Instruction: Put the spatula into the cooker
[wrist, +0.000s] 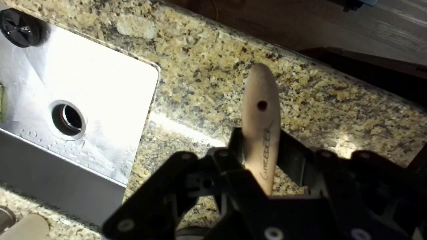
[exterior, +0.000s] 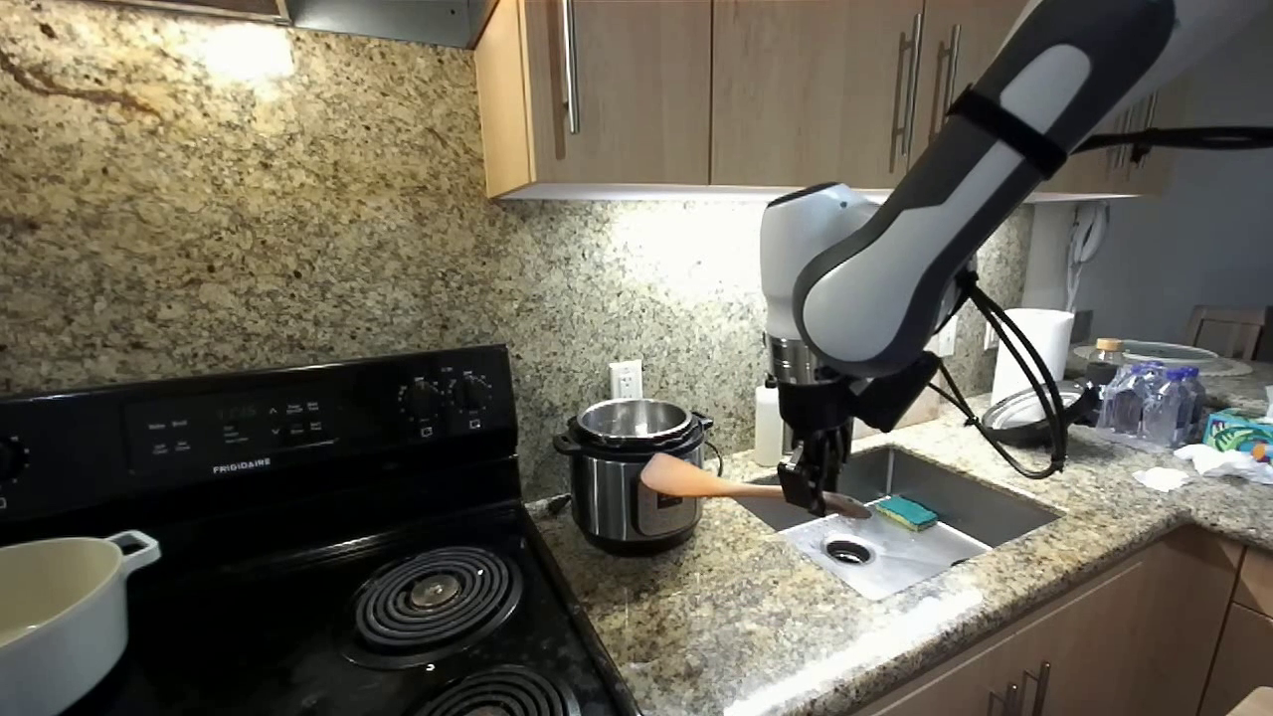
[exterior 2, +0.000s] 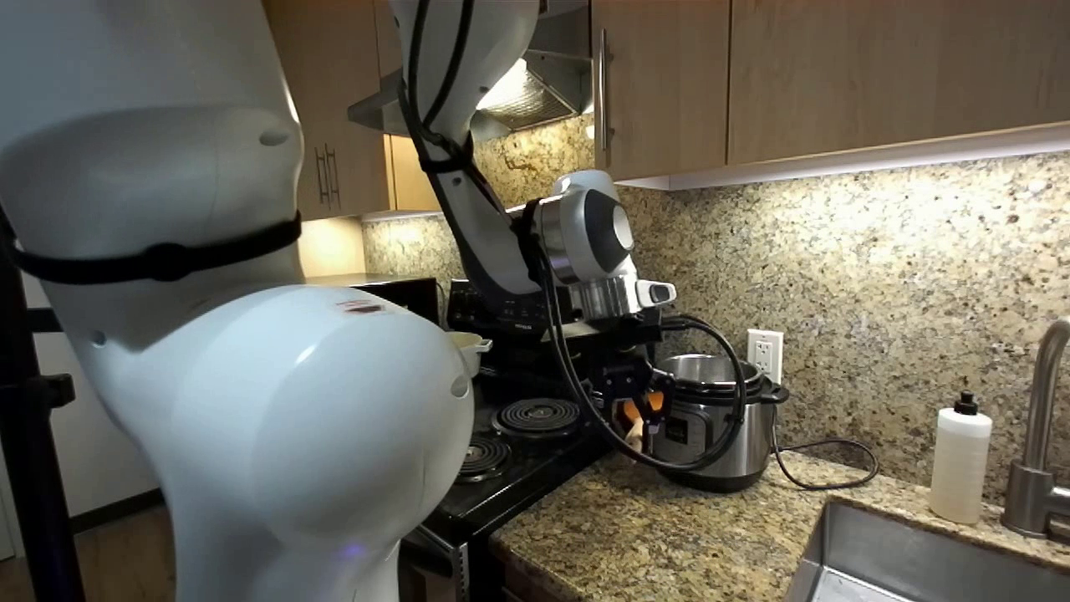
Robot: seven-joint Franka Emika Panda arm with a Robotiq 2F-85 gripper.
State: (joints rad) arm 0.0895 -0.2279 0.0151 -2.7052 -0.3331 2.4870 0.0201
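While grasping the spatula (exterior: 688,477) by its handle (wrist: 262,133) with the pincer (exterior: 811,489), holding it over the tabletop (exterior: 716,597), outside the cooker (exterior: 615,507), overlapping its steel side with the blade (exterior: 678,475) in an exterior view.

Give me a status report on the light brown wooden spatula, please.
Black two-fingered gripper shut on the wooden spatula; spatula held aloft, not yet in the cylindrical stainless-steel electric pot; pot uncovered, no obstacle seen at its top.

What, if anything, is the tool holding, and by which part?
The tool holds the wooden spatula by its handle, near the end with the hole.
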